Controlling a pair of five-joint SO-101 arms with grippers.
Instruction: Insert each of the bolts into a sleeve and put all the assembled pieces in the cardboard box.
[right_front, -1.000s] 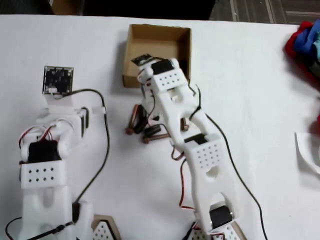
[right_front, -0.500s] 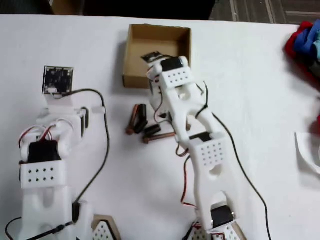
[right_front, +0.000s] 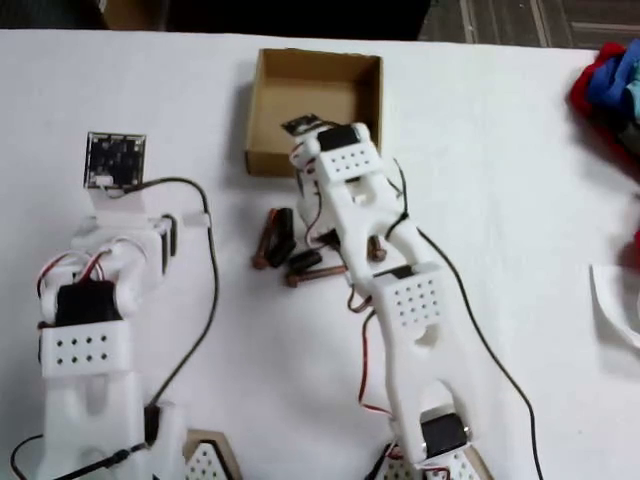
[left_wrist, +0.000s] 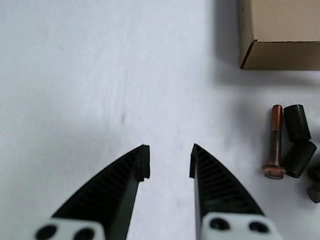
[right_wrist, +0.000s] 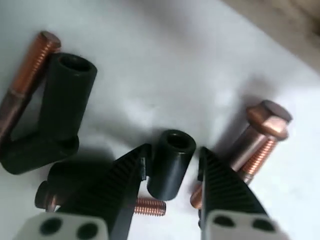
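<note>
Copper bolts (right_front: 263, 240) and black sleeves (right_front: 283, 236) lie in a loose pile just in front of the open cardboard box (right_front: 263, 110). My right arm (right_front: 345, 190) stands over this pile. In its wrist view my right gripper (right_wrist: 172, 160) is open, with one finger on each side of an upright-tilted black sleeve (right_wrist: 170, 165); a bolt (right_wrist: 260, 132) lies just beyond one finger. Two more sleeves (right_wrist: 67, 95) and a bolt (right_wrist: 30, 75) lie farther off. My left gripper (left_wrist: 169, 161) is open and holds nothing, over bare table beside a bolt (left_wrist: 275, 142) and two sleeves (left_wrist: 297, 122).
The left arm (right_front: 95, 290) sits at the table's left with its cable looping toward the pile. A red and blue cloth (right_front: 608, 75) and a white object (right_front: 612, 305) lie at the right edge. The box's near corner (left_wrist: 255, 52) shows in the left wrist view.
The right arm's wrist shifted a little to the right over the pile, then settled slightly back. The left arm has not moved.
</note>
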